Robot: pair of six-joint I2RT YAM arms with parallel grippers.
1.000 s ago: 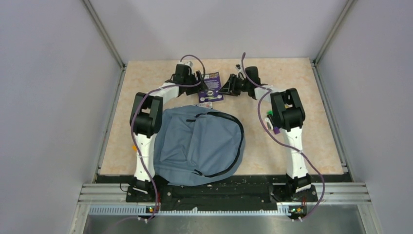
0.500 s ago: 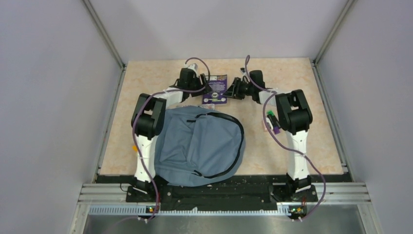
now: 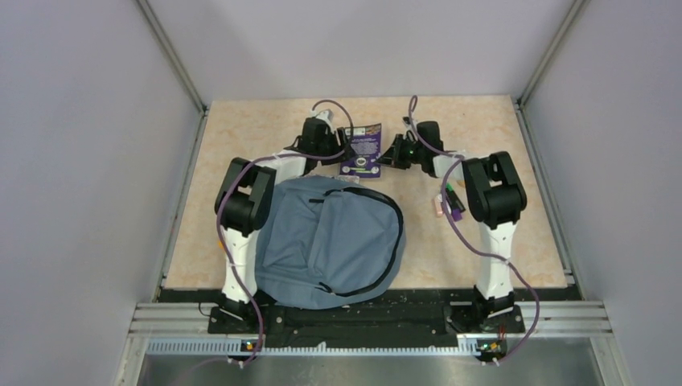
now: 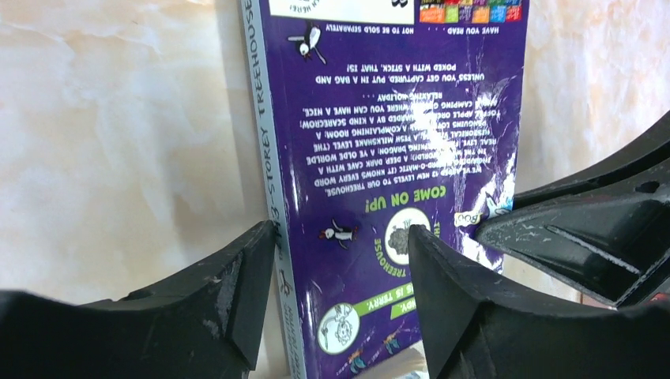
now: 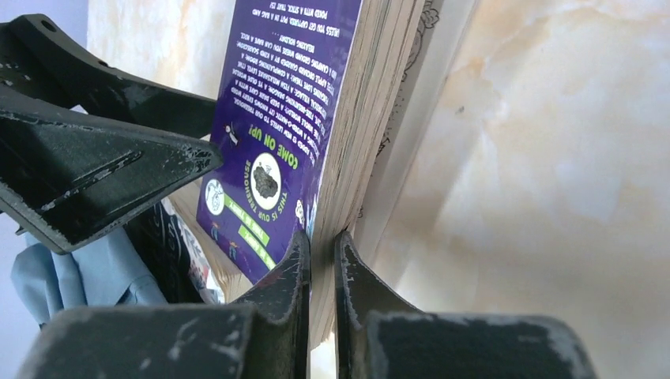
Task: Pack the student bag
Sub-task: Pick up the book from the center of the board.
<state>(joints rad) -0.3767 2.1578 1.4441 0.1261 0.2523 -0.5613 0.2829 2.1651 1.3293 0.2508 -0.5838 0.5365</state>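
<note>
While the right claw (image 5: 322,241) grips the book (image 5: 292,95) by mere page edges and the left claw (image 4: 338,241) gapes, pages could splay.

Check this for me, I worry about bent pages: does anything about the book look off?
Yes. The purple book gapes open at its page edge: the right tool pinches only the cover and a block of pages, while a loose white page splays apart from the rest.

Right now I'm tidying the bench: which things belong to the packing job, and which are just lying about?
Job: bag; book, pinched by the right tool; left tool open at its spine.
Lying about: small coloured bits by the right arm, too small to name.
</note>
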